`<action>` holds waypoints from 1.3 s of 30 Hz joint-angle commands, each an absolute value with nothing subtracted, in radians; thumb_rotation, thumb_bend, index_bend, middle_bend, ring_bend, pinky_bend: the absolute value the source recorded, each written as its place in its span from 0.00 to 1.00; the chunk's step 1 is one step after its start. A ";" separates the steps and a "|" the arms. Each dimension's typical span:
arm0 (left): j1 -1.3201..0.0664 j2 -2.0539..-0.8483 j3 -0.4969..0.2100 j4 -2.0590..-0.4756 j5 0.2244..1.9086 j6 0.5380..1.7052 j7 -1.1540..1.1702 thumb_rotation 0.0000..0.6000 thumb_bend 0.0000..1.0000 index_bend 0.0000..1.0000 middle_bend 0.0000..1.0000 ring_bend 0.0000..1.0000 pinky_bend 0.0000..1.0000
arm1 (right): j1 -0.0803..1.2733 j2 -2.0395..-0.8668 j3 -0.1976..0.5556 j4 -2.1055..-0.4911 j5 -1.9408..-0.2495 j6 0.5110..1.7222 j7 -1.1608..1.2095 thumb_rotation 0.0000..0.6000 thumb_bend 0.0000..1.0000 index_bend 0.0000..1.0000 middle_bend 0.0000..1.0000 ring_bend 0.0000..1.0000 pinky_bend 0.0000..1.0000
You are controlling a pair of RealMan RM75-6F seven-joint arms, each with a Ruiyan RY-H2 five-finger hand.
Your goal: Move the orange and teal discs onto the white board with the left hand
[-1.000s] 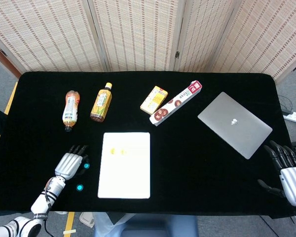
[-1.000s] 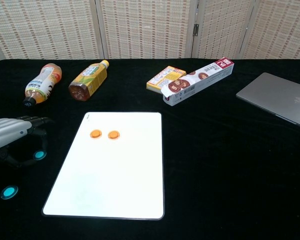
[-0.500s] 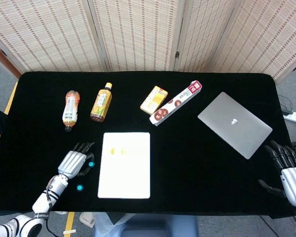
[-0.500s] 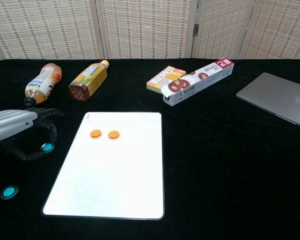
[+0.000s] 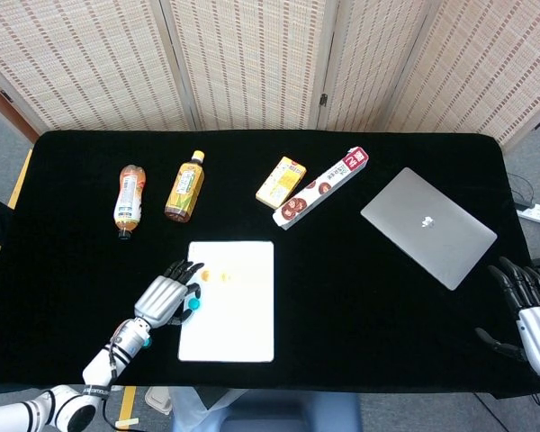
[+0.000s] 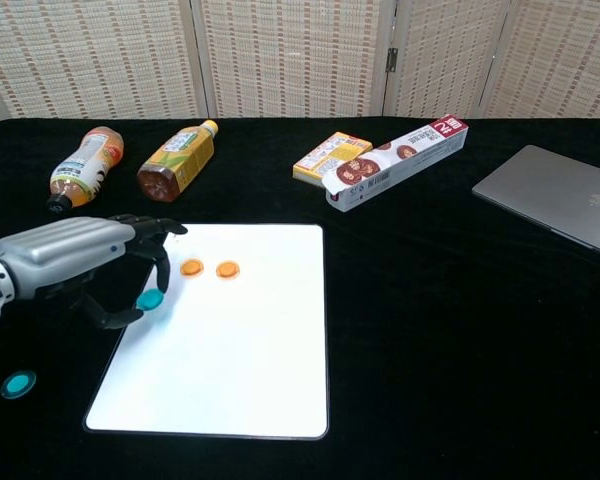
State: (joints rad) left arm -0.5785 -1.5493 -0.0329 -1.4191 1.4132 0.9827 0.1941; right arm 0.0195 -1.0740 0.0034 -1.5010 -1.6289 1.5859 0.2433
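Left hand (image 6: 90,262) pinches a teal disc (image 6: 150,298) over the left edge of the white board (image 6: 240,350). Two orange discs (image 6: 191,268) lie on board; second teal disc (image 6: 19,384) remains on table. Step: placing. Next: lower, release, then fetch the other.

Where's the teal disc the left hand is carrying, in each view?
Head view: teal disc under the left hand's fingertips, at the white board's left edge.
Chest view: teal disc pinched by the left hand, over that same left edge.
Shared landmark: the two orange discs on the board.
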 commanded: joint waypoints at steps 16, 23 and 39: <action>-0.605 -1.594 -0.038 -1.417 1.383 0.955 0.234 1.00 0.43 0.48 0.08 0.00 0.00 | 0.021 -1.071 0.004 -1.507 -1.630 1.584 0.239 1.00 0.21 0.00 0.00 0.00 0.00; -0.603 -1.591 -0.035 -1.430 1.378 0.966 0.254 1.00 0.43 0.32 0.08 0.00 0.00 | 0.018 -1.070 0.004 -1.506 -1.628 1.587 0.240 1.00 0.21 0.00 0.00 0.00 0.00; -0.507 -1.452 0.022 -1.430 1.460 1.122 0.189 1.00 0.43 0.43 0.08 0.00 0.00 | 0.025 -1.075 0.006 -1.501 -1.636 1.583 0.244 1.00 0.21 0.00 0.00 0.00 0.00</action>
